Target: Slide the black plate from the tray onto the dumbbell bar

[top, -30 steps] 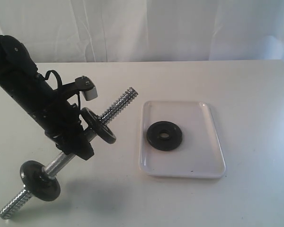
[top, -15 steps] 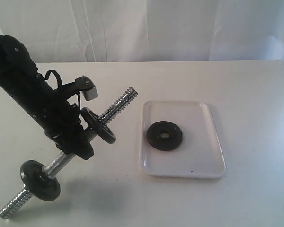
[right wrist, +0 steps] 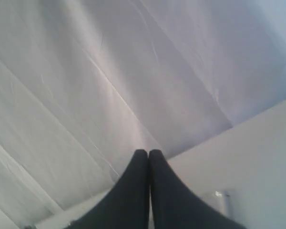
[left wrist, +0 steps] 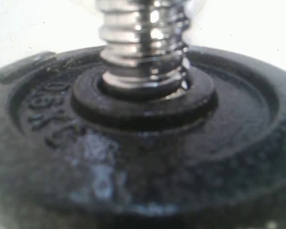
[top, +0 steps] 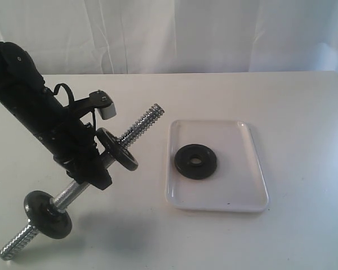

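The black plate (top: 196,161) lies flat on the white tray (top: 236,191) right of centre, with no gripper near it. Left of the tray, my left gripper (top: 93,169) is shut on the smooth middle of the dumbbell bar (top: 142,124) and holds it tilted, its upper threaded end pointing toward the tray. Two other black discs sit on the bar, one (top: 117,149) just above the grip and one (top: 47,214) near the lower end. The left wrist view is filled by a disc (left wrist: 143,157) and the threaded bar (left wrist: 143,43). My right gripper (right wrist: 148,152) is shut on nothing and is outside the exterior view.
A white tabletop (top: 304,124) stretches around the tray, backed by a white curtain (top: 214,34). The right wrist view faces that curtain (right wrist: 109,71) and a strip of table edge. The bar's lower threaded end (top: 14,244) hangs near the table's front left.
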`<move>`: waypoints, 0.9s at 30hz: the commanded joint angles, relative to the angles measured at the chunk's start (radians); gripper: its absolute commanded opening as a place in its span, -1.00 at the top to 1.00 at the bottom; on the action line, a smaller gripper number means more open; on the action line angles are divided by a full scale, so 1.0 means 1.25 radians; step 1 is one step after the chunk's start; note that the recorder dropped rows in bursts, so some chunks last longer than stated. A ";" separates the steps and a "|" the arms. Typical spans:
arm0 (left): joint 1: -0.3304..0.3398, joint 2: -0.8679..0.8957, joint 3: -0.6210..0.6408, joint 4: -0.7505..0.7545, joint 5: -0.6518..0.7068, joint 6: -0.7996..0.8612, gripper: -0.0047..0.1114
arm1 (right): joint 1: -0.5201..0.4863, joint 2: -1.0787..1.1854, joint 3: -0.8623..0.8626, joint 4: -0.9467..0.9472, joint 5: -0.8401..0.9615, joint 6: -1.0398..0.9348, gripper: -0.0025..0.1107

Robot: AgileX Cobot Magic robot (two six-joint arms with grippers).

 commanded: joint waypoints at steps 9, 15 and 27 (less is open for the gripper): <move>0.000 -0.039 -0.018 -0.094 0.025 0.006 0.92 | 0.003 0.271 -0.109 -0.005 0.173 -0.248 0.96; 0.000 -0.039 -0.018 -0.094 0.025 0.006 0.92 | 0.003 0.320 -0.109 0.013 0.206 -0.288 0.96; 0.000 -0.039 -0.018 -0.094 0.025 0.006 0.92 | 0.003 0.329 -0.109 0.244 0.241 -0.587 0.96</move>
